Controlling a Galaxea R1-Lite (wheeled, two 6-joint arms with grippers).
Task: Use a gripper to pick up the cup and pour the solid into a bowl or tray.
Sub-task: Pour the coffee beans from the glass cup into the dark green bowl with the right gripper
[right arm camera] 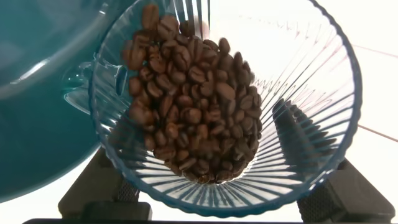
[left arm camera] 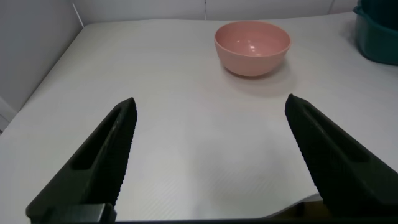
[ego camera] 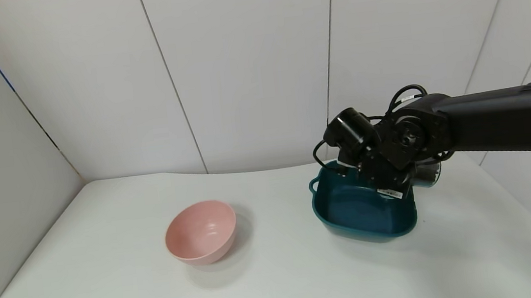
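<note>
right gripper clamped on cup, tilted at teal basin's right rim | beans heaped inside cup | left gripper open, above table's front edge, well back from pink bowl

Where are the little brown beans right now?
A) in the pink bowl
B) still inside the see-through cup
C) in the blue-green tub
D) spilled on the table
B: the right wrist view shows the beans heaped inside the ribbed cup, held by the right pincer beside the teal tub, which looks empty.
</note>
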